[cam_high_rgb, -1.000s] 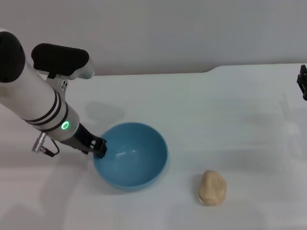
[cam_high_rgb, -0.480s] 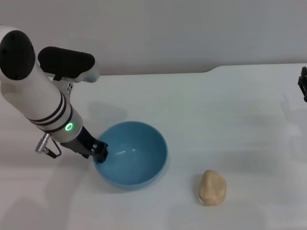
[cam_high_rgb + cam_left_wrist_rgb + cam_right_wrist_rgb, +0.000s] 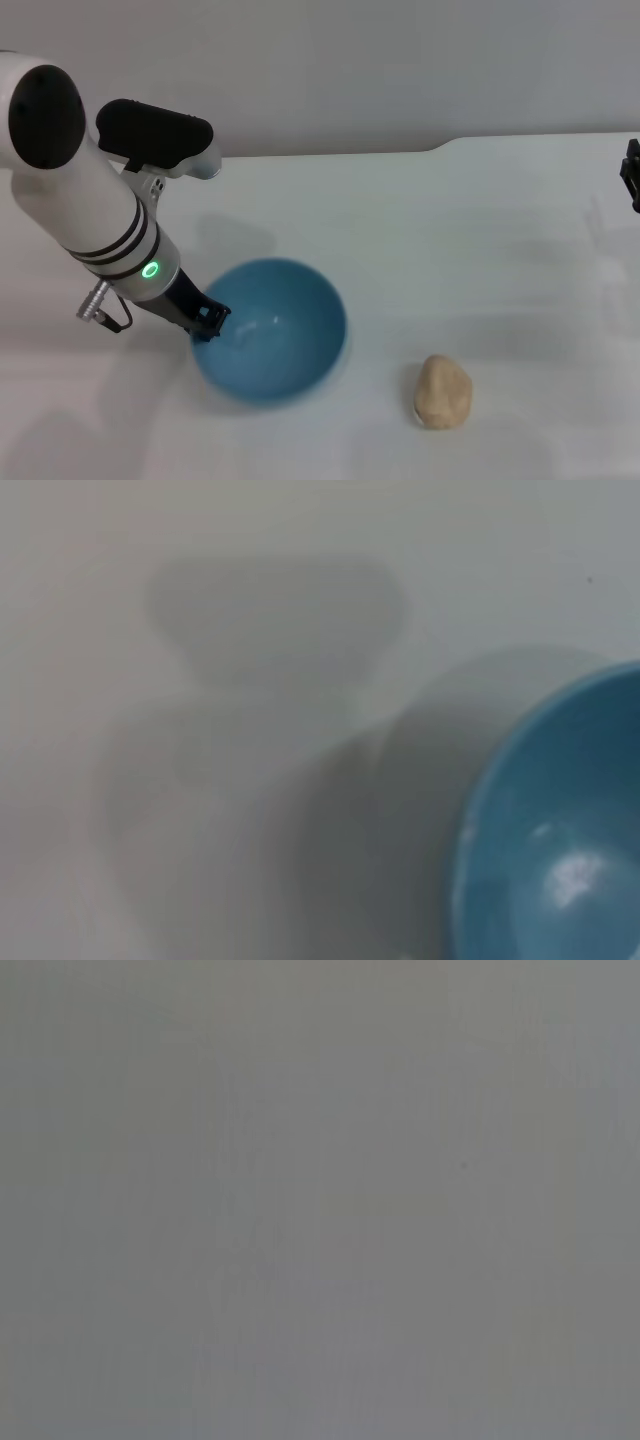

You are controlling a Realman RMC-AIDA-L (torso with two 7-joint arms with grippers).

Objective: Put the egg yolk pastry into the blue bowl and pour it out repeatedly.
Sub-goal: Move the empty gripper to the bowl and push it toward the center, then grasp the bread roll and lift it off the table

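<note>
Since a second ago the left arm has rotated a bit: the white forearm sits more upright in head view, and its black shoulder housing has shifted right. Blue bowl (image 3: pixel 268 330) has shifted slightly; the rim is still about level and the inside looks as open as before. Egg yolk pastry (image 3: pixel 443 392) hasn't moved.

Left pincer (image 3: pixel 209 321) is at the bowl's left rim, black fingers closing over the edge, one inside and one outside as far as head view shows. Green status ring lit on the wrist just above it.

Bowl is upright on the white table (image 3: pixel 480 230), empty, glossy blue inside with a small highlight near the bottom. Left wrist view shows only part of the bowl (image 3: pixel 560 830) at one side, interior and rim visible, with its soft shadow on the table (image 3: pixel 200 780) next to it. The arm's own fingers don't show in that view.

Pastry lies on the table to the right of the bowl, well apart from it, nearer the front edge. Pale tan lump, lying flat, nothing touching it.

Right pincer (image 3: pixel 632 175) is parked at the far right edge of head view, barely in frame; can't tell whether its fingers are apart or together. Right wrist view is plain grey surface only.
</note>
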